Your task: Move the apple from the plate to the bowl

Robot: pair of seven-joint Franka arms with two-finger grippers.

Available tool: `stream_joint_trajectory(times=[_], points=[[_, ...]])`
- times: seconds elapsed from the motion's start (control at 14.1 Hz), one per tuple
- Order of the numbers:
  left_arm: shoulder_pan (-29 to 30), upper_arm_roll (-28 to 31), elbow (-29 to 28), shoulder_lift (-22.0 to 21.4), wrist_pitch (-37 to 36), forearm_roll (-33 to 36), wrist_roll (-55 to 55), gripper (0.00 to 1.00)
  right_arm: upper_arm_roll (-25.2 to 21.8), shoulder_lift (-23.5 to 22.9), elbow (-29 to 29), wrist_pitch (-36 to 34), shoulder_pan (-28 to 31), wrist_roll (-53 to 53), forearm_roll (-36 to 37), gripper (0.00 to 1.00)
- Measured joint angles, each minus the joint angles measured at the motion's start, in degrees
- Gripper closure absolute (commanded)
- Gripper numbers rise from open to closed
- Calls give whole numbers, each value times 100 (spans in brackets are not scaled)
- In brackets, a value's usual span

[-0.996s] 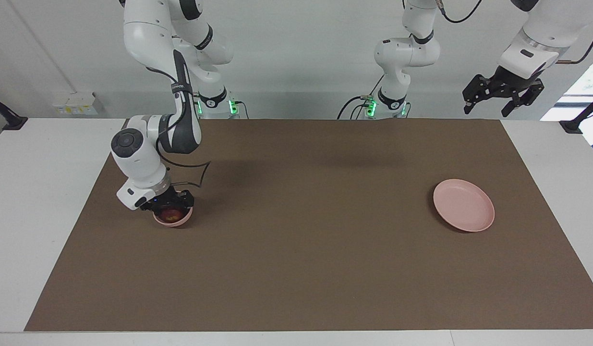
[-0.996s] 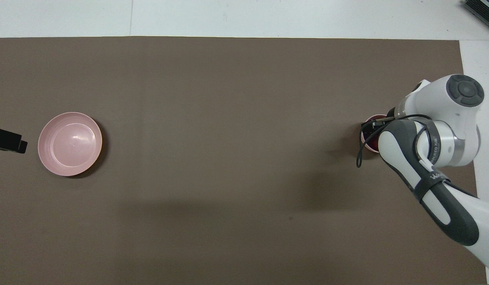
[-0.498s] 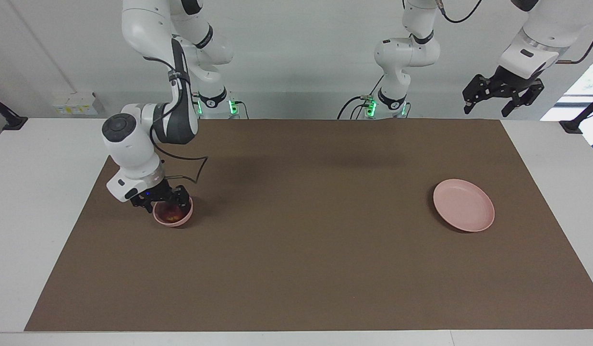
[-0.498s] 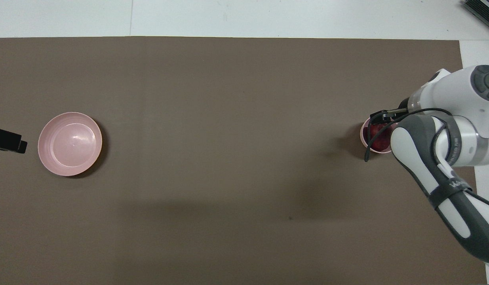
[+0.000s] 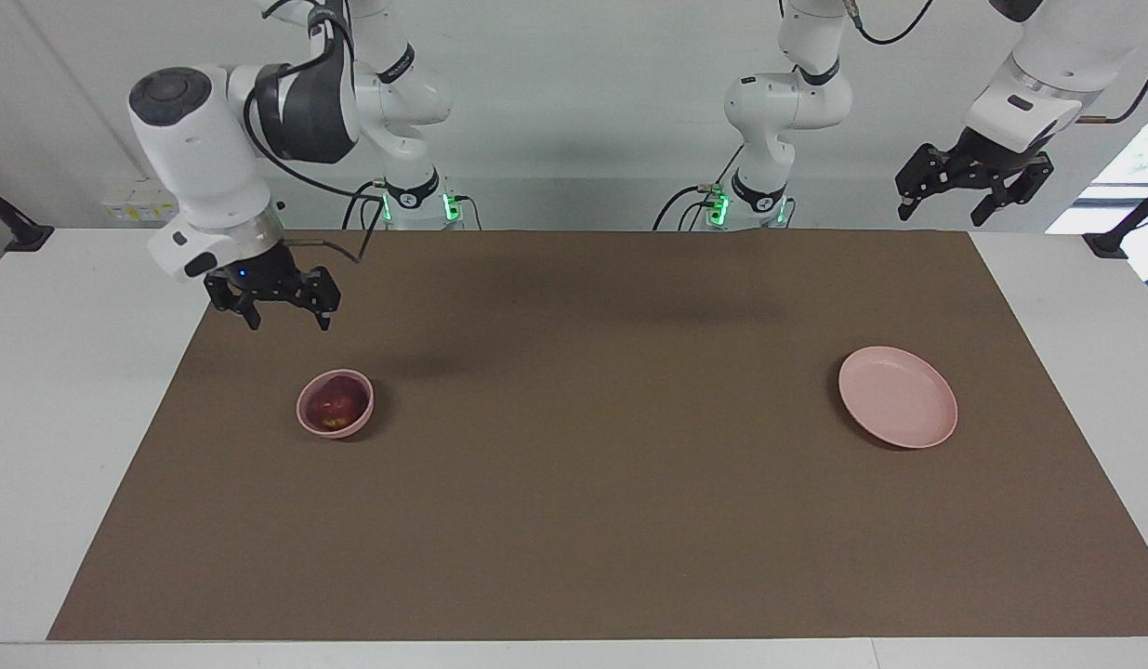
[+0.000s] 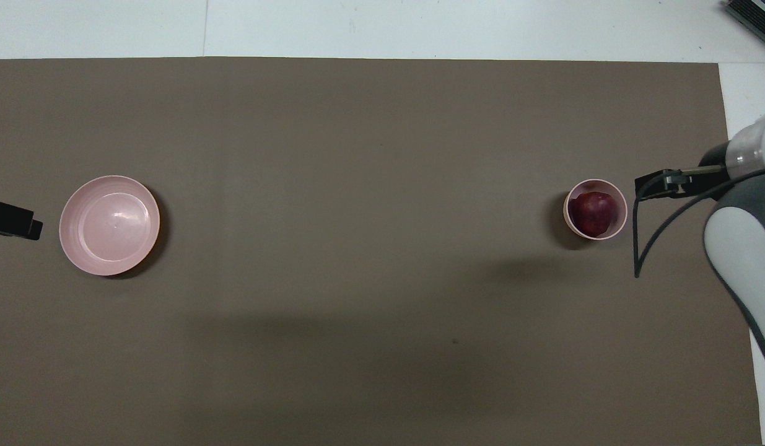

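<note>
Toward the right arm's end of the table: apple [image 5: 333,407] inside bowl [image 5: 336,403], right gripper [image 5: 278,318] raised, fingers apart, empty.
Toward the left arm's end: plate [image 5: 897,397] bare; left gripper [image 5: 975,202] waiting aloft, spread, holding nothing. Transfer judged complete, apple nearer the right gripper.

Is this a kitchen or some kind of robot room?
Probably a robot lab, not a kitchen: two white robot arms stand at a table with a brown mat, holding only a pale pink plate and a small pink bowl.
</note>
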State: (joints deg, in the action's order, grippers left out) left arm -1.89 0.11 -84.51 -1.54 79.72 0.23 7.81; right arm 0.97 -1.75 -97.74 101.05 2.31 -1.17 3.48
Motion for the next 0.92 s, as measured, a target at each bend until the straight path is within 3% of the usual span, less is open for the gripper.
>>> stream_joint_trajectory(times=[0.36,0.92], points=[[0,0,0,0,0,0,0,0,-345,249,904,-1436,-53,34,-258,0],[0,0,0,0,0,0,0,0,-630,470,922,-1717,-336,34,-281,0]])
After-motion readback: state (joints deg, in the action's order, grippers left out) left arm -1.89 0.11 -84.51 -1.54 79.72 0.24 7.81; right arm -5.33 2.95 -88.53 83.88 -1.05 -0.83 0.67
